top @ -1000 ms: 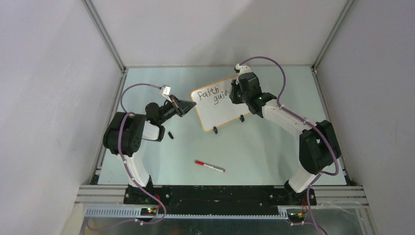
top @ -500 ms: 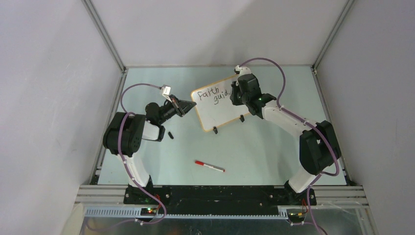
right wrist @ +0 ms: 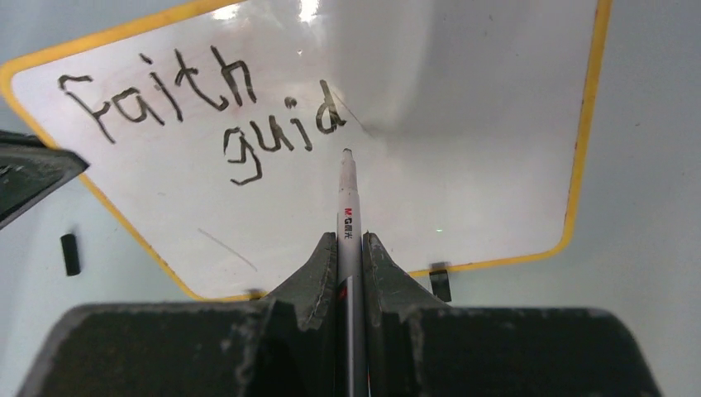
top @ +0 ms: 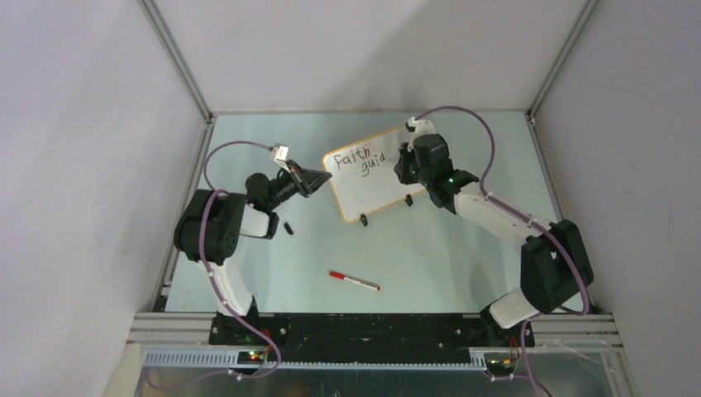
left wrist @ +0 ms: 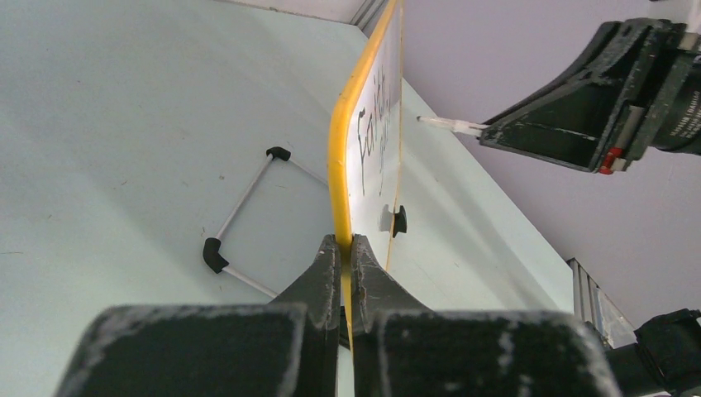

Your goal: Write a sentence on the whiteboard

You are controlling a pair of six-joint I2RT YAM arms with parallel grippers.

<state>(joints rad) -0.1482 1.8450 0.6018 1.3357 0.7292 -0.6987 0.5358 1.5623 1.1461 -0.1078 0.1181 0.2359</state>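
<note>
Orange-framed, glossy white rectangular whiteboard (top: 382, 192) stands tilted mid-table, with open pale-green tabletop (top: 463, 256) on every side; a red-ended pen (top: 354, 281) lies well apart, near the front edge

Left wrist: left gripper (left wrist: 347, 245) pinches the board's orange frame edge

Right wrist: right gripper (right wrist: 351, 241) clamps a white marker (right wrist: 346, 192), its tip just right of the black handwritten lettering (right wrist: 207, 107) (reading "faith guid"), with bare board beyond

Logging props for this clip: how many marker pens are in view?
2. One pen is clamped in the right tool, pointing at the whiteboard; the other pen lies loose toward the table's near edge.
</note>
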